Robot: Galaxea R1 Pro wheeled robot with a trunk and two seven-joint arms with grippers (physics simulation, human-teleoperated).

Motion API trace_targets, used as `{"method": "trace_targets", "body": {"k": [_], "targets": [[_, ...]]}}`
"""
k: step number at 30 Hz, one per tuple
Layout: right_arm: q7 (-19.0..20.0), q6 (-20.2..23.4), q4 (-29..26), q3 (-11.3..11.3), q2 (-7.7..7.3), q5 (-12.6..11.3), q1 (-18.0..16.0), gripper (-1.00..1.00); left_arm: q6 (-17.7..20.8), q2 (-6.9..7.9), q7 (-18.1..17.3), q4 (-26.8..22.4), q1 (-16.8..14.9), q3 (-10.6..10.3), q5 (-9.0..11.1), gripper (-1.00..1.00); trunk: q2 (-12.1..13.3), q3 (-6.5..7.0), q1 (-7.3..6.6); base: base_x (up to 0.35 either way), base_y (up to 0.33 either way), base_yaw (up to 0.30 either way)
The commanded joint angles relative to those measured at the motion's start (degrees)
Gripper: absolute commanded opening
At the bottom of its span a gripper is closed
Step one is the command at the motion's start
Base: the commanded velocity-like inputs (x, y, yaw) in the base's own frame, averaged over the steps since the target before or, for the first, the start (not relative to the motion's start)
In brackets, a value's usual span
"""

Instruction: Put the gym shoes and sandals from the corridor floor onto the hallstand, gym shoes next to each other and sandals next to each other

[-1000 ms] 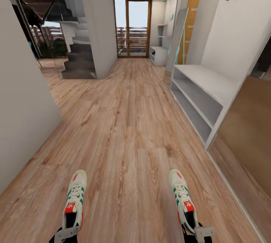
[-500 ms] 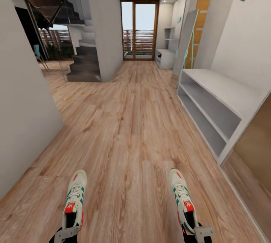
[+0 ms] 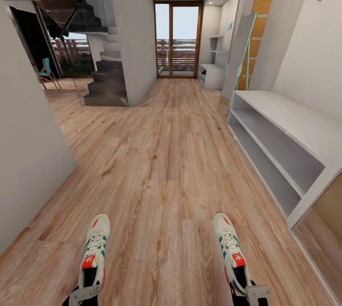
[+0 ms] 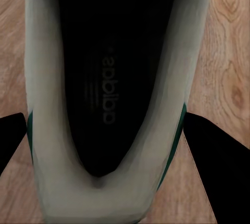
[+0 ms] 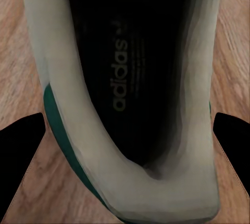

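Corridor: wood-plank floor (image 3: 161, 163) running to a far glass door (image 3: 178, 40); staircase (image 3: 107, 78) far left; grey wall (image 3: 28, 154) near left.

Left gripper (image 3: 81, 295): at the near edge of the head view, clamped on the heel of the left shoe (image 3: 93, 249). Left wrist view looks straight down into the shoe's dark opening (image 4: 109, 78), dark fingers (image 4: 213, 151) on either side of the heel.

Left shoe: carried clear of the floor, long axis pointing away down the corridor, toe far.

Right shoe (image 3: 230, 249): same attitude, toe far, roughly parallel to the left one and well apart from it.

Right gripper (image 3: 251, 294): clenched on that shoe's heel; right wrist view gives the insole (image 5: 130, 67) between the two fingers (image 5: 21, 151).

White open shelf unit (image 3: 285, 149): near right, against the right wall, two open tiers, open face towards the corridor. It has no upper shelves, so judged not the rack.

Rack (image 3: 211, 66): far right by the door, light grey with upper shelves. It lies ahead and right of both shoes; the right arm is the nearer. Shoes already point along the travel line.

Sandals: not located.
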Motion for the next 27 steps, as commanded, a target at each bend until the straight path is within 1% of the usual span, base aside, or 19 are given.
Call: {"method": "trace_targets", "body": {"k": [1,12,21,27], "targets": [[-0.22,-0.20,0.07,-0.29,0.04,0.60,-0.04,-1.00,-0.08,-0.07,-0.62,0.01,-0.04,0.32,0.15,-1.00,-0.02,-0.05,0.02,0.339,0.000,0.000],[-0.22,-0.20,0.14,-0.16,0.16,0.61,-0.07,-1.00,-0.07,-0.05,-0.62,0.01,-0.02,0.32,0.15,-1.00,-0.02,-0.02,0.02,0.339,0.000,0.000],[-0.22,-0.25,0.14,-0.11,0.11,0.61,-0.04,-1.00,-0.07,-0.07,-0.62,0.01,-0.04,0.32,0.08,-1.00,-0.02,0.60,0.02,0.338,0.000,0.000],[-0.22,-0.26,0.14,-0.13,0.11,0.61,-0.04,-1.00,-0.07,-0.08,-0.62,0.01,0.00,0.32,0.09,-1.00,-0.02,0.72,0.02,0.339,0.000,0.000]]}}
